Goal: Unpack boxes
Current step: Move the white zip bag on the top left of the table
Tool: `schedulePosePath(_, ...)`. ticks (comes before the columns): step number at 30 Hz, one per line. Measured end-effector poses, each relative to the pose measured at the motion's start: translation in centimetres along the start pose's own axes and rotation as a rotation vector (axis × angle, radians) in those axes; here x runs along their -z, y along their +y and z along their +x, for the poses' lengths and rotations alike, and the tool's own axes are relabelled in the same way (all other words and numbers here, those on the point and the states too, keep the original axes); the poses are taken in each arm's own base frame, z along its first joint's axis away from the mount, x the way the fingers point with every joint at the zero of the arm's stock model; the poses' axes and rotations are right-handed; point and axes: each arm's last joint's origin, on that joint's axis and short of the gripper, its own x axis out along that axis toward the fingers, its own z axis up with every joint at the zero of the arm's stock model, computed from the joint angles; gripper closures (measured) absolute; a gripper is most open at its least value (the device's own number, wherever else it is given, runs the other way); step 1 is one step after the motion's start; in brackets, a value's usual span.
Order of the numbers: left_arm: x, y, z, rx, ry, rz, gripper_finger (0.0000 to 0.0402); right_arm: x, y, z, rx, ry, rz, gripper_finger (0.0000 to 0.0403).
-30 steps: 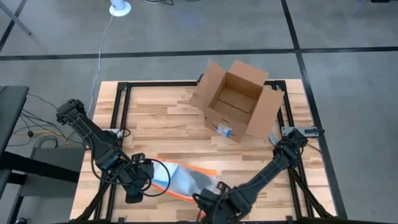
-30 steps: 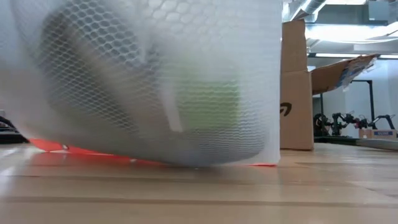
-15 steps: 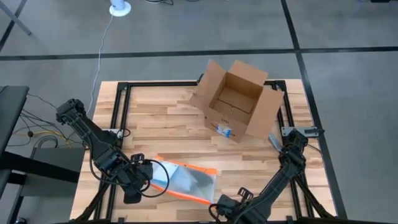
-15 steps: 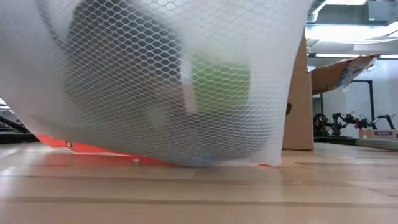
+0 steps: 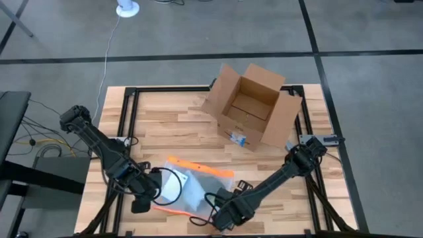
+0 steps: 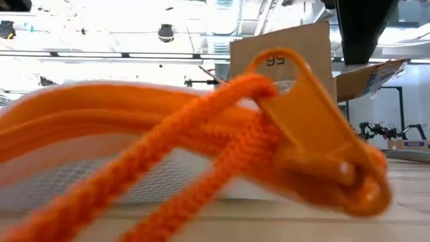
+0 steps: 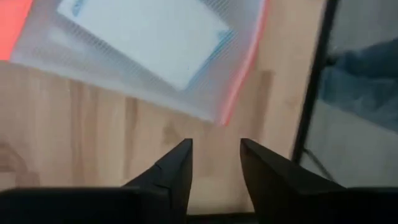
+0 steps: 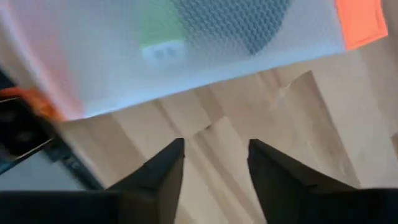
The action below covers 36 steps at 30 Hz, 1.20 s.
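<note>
You have the brown cardboard box (image 5: 250, 106) standing at the far side of the counter (image 5: 165, 132), toward its right, all four flaps folded outward and the inside showing bare cardboard from above. A blue-and-white tape strip and black printed marks run along its near wall. In the low view the box (image 6: 306, 47) rises behind everything else, one flap spread to the right.

Near the front edge lies the clear pouch (image 5: 192, 188) with orange edging, flat on the wood, well apart from the box. Inside it you can see a white card, a grey meshed patch and something green (too blurred to name). Its orange zipper pull (image 6: 316, 134) and orange cord (image 6: 168, 161) fill the low view, right up against the lens.

Your left pincer (image 5: 147, 196) sits low at the pouch's left end; its wrist view shows the two dark fingers (image 7: 171, 177) parted with nothing between them, bare wood beneath and the pouch's corner (image 7: 186, 56) just beyond the tips. Your right pincer (image 5: 223, 213) is at the pouch's near right corner by the front edge; its fingers (image 8: 165, 171) also stand apart and empty, with the pouch (image 8: 186, 50) lying just ahead of them.
</note>
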Motion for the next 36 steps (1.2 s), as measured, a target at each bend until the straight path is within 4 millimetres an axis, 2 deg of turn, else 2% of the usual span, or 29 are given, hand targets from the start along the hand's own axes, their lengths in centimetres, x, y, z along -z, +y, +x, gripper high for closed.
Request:
schedulePosePath(3,0.4,-0.9,-0.8,-0.002,-0.126,0.053,0.0278,0.8,0.7,-0.8,-0.025,-0.039,-0.021,0.0205)
schedulePosePath(6,0.3,-1.1,0.1,-0.102,-0.283,0.147,0.0280,1.5,1.3,-0.2,0.021,-0.189,0.022,0.0195)
schedulePosePath(8,-0.3,-0.7,1.3,-0.112,-0.350,0.156,0.0280,1.6,1.4,1.2,0.047,-0.258,0.065,0.0194)
schedulePosePath(12,-2.4,0.7,4.4,-0.010,-0.423,0.151,0.0280,1.2,1.3,4.8,0.020,-0.251,0.179,0.0196)
schedulePosePath(16,-3.7,2.6,7.1,-0.008,-0.445,0.107,0.0280,-0.3,0.8,6.7,-0.036,-0.254,0.208,0.0198)
schedulePosePath(21,-3.4,5.2,10.5,-0.118,-0.352,0.008,0.0281,-4.3,-1.2,8.0,-0.041,-0.266,0.117,0.0198)
schedulePosePath(26,-2.4,7.3,11.9,-0.245,-0.355,-0.169,0.0281,-8.8,-4.0,9.0,-0.043,-0.279,-0.037,0.0198)
schedulePosePath(33,0.4,11.2,9.4,-0.605,-0.427,-0.484,0.0281,-17.8,-10.7,9.2,-0.024,-0.459,-0.101,0.0198)
schedulePosePath(36,0.8,12.0,7.3,-0.631,-0.506,-0.608,0.0281,-20.8,-14.1,8.7,-0.029,-0.505,-0.091,0.0198)
